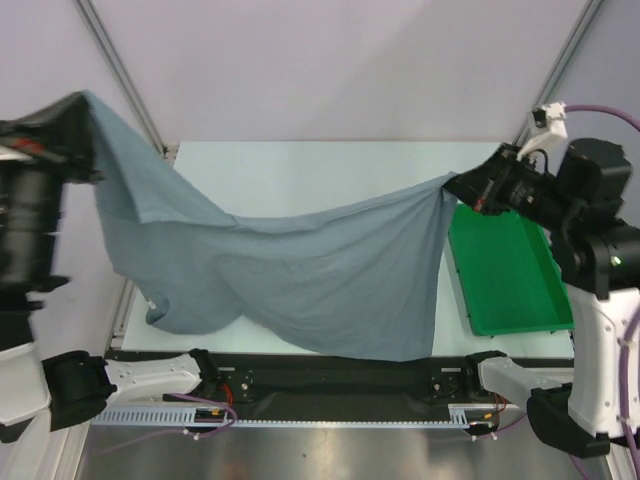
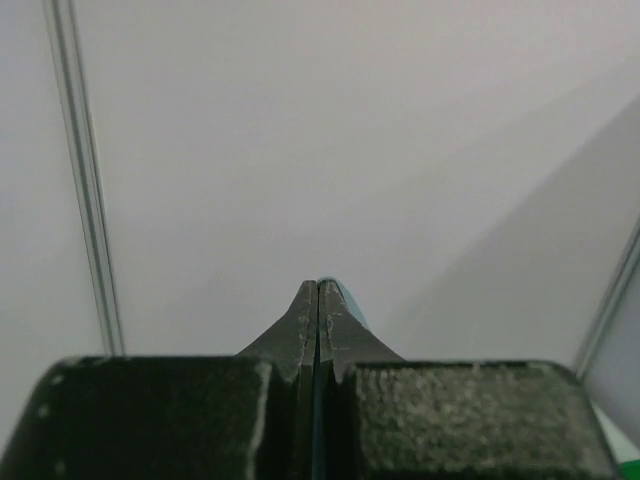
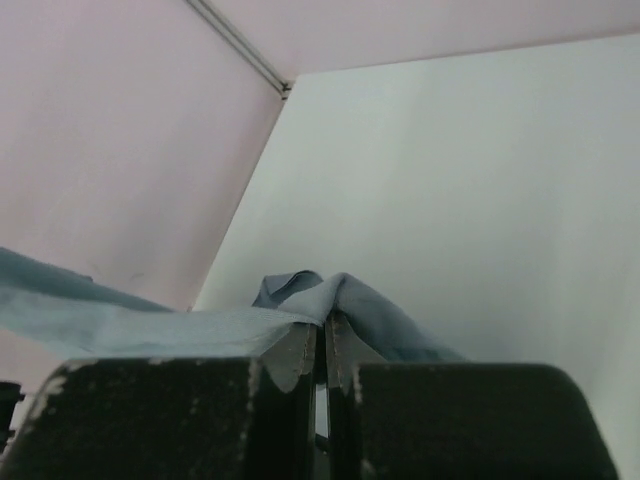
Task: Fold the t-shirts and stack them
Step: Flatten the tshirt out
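Early stage: a single t-shirt (image 1: 300,270) hangs unfolded above the surface (image 1: 300,165), stretched between the left fingers (image 2: 306,322) and the right fingers (image 3: 298,352), both clenched on its upper edge; no fold is made and no stack is visible near the tray (image 1: 505,270).

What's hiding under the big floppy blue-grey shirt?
The pale table shows around the slate blue-grey cloth t-shirt. Whatever lies beneath its hanging middle is covered, so I cannot tell.

1 green plastic tray (image 1: 505,275) lies on the pale table (image 1: 300,170), near and below the right fingers (image 1: 470,188); 2 slanted metal posts (image 1: 125,75) stand behind.
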